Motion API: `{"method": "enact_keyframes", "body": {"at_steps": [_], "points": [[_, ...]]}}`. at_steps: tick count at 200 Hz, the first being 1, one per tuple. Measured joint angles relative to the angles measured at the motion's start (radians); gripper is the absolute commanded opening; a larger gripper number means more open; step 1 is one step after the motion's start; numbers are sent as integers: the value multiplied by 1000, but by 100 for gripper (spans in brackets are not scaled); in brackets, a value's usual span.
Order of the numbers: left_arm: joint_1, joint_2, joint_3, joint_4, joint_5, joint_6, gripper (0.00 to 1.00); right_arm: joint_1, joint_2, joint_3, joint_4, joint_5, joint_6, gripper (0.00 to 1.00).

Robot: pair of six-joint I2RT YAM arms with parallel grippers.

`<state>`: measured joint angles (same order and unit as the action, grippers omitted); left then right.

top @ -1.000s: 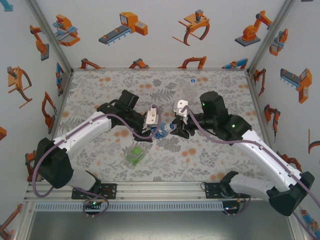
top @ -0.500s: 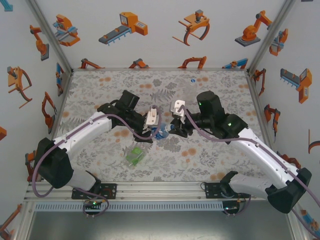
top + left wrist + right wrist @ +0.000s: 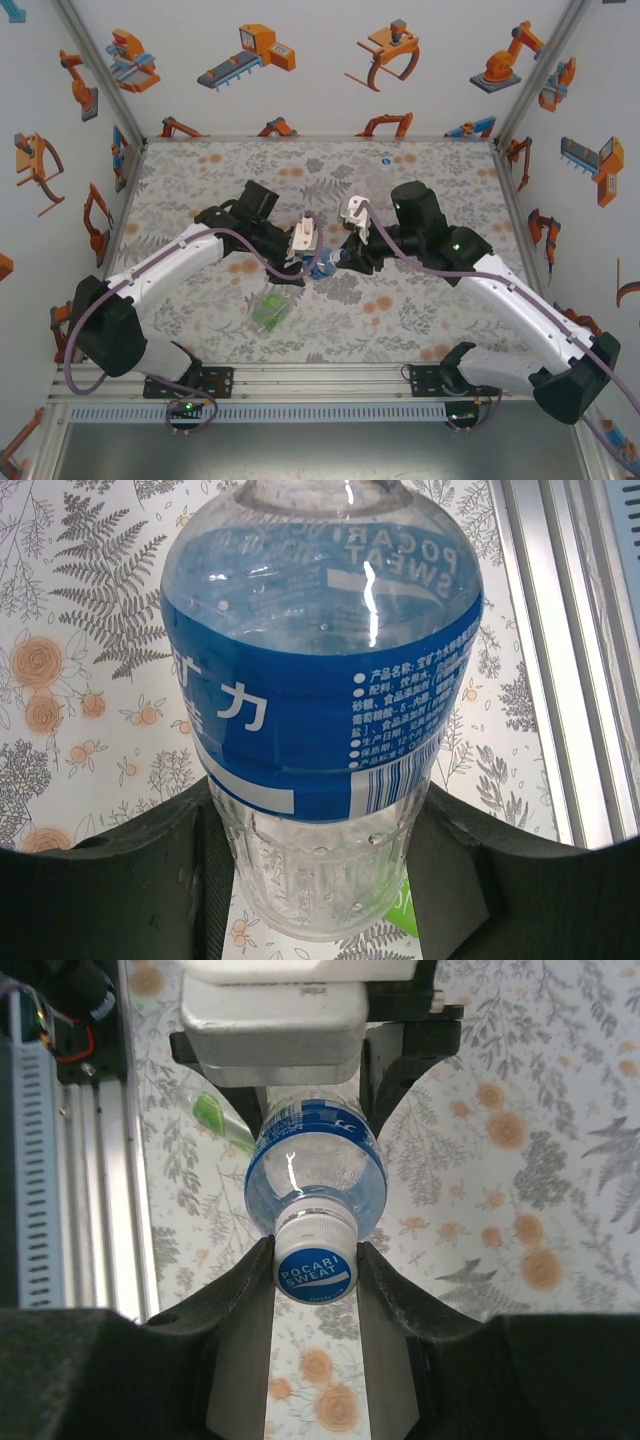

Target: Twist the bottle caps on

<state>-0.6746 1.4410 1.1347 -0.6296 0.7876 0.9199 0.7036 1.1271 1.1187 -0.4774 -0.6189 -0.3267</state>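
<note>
- My right gripper (image 3: 315, 1260) has its two fingers pressed against either side of the white cap (image 3: 314, 1272). The cap sits on the neck of the blue-label bottle (image 3: 315, 1175), and I read that as a grip on the cap.
- My left gripper (image 3: 320, 860) is clamped on the ribbed lower body of that bottle, below the label. It holds the bottle tilted, cap end up, seemingly clear of the table (image 3: 420, 320).
- Risk: if the cap sits skewed on the threads, turning it could cross-thread it or pop it out from between the fingers.
- Risk: I judge the clear plastic thin and slippery. If the left grip is slack, the bottle spins with the cap and nothing tightens.
- Risk: pushing too hard along the neck could shove the bottle back through the left fingers.
- Pose: in the top view the right arm reaches in from 4 o'clock and the left from 8 o'clock, wrists facing each other at mid-table.
- The green-label bottle (image 3: 268, 311) lies on the table at about 7 o'clock from the held one, apart from both grippers.
</note>
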Motion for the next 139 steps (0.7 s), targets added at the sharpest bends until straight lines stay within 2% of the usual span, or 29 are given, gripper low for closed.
{"method": "enact_keyframes", "body": {"at_steps": [22, 37, 101, 114, 139], "points": [[0, -1, 0, -16, -2, 5, 0, -2, 0, -19, 43, 10, 180, 0], [0, -2, 0, -32, -10, 4, 0, -4, 0, -35, 65, 32, 344, 0], [2, -2, -18, -43, -74, -1, 0, -6, -3, -130, 91, 213, 1220, 0], [1, -2, -20, -44, -85, -3, 0, -6, -23, -172, 122, 235, 1342, 0], [2, -2, -21, -44, -107, -8, 0, -7, -19, -196, 151, 252, 1483, 9]]}}
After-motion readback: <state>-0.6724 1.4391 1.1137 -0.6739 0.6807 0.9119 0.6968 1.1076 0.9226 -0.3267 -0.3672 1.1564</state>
